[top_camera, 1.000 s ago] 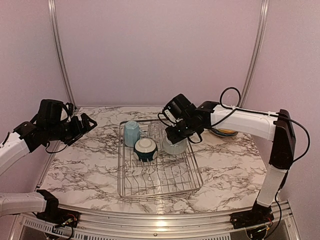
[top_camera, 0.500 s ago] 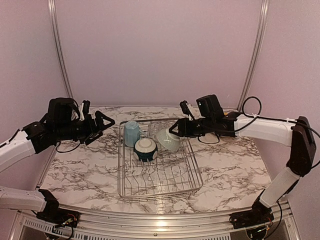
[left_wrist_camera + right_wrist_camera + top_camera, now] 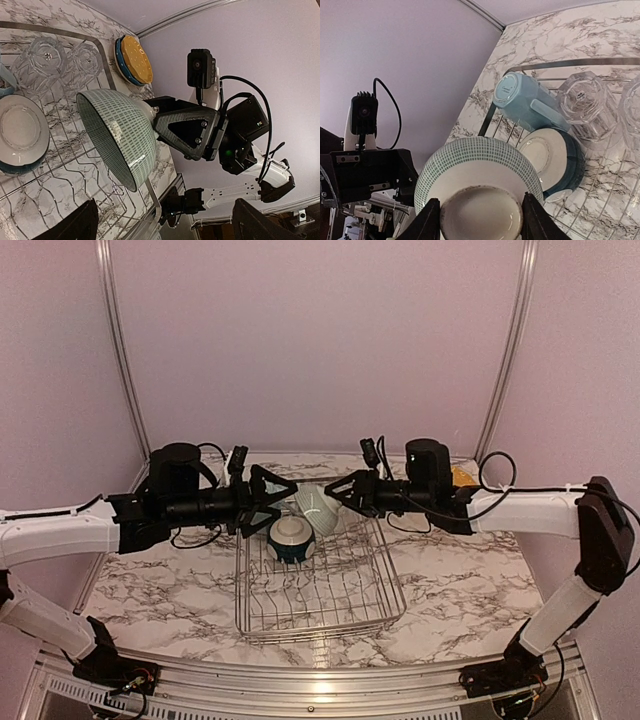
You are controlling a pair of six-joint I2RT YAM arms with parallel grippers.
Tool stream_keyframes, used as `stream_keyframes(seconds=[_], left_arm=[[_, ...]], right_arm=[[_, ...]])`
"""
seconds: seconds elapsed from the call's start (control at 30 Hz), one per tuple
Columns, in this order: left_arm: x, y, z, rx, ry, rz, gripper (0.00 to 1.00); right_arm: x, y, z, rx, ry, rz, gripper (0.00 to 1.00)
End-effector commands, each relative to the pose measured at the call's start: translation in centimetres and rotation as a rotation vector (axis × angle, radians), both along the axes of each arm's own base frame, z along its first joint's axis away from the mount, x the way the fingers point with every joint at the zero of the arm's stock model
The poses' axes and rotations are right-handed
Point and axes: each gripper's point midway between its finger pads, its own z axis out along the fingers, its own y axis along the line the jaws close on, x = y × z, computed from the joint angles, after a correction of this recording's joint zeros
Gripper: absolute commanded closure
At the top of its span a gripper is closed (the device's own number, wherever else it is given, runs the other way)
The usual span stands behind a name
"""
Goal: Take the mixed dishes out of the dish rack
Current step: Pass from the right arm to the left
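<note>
My right gripper (image 3: pixel 340 492) is shut on the foot of the grey-green bowl (image 3: pixel 315 508). It holds the bowl on its side above the back of the dish rack (image 3: pixel 330 612). In the right wrist view both fingers (image 3: pixel 429 220) flank the bowl's base (image 3: pixel 480 210). My left gripper (image 3: pixel 277 500) is open and empty just left of the bowl, facing its rim (image 3: pixel 112 135). The dark-teal-and-white bowl (image 3: pixel 291 538), light blue mug (image 3: pixel 525 97) and two clear glasses (image 3: pixel 45 57) stand upturned in the rack. The yellow plate (image 3: pixel 135 59) lies on the blue plate outside the rack.
The plate stack (image 3: pixel 460 477) sits on the marble table at the back right, partly behind my right arm. The rack's front half (image 3: pixel 320 590) holds only upright prongs. Lilac walls close in the back and sides.
My right gripper lifted the grey-green bowl out of the rack, tipped it sideways and carried it left. My left arm swung right over the rack's back left corner, up to the bowl.
</note>
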Motion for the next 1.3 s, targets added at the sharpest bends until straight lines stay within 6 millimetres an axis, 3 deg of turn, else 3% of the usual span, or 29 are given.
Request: stream_keyframes(seconds=[0.0, 0.27, 1.03, 1.13, 1.27], left_arm=[[-0.1, -2.1, 3.3, -0.155, -0.025, -0.039, 0.05], [-0.4, -3.7, 3.5, -0.233, 0.010, -0.080, 0.17], [-0.3, -4.0, 3.1, -0.238, 0.005, -0.080, 0.97], [-0.2, -3.6, 2.8, -0.191, -0.017, -0.063, 1.00], [-0.2, -2.5, 3.6, -0.100, -0.091, -0.038, 1.00]], right_arm=[[-1.4, 0.8, 6.5, 0.199, -0.095, 0.050, 0.63], [-2.9, 2.3, 6.8, 0.244, -0.088, 0.086, 0.63], [-4.5, 2.6, 6.5, 0.286, -0.066, 0.088, 0.63], [-4.2, 2.6, 5.9, 0.233, -0.072, 0.072, 0.50], [-3.7, 2.1, 5.6, 0.170, -0.099, 0.045, 0.19]])
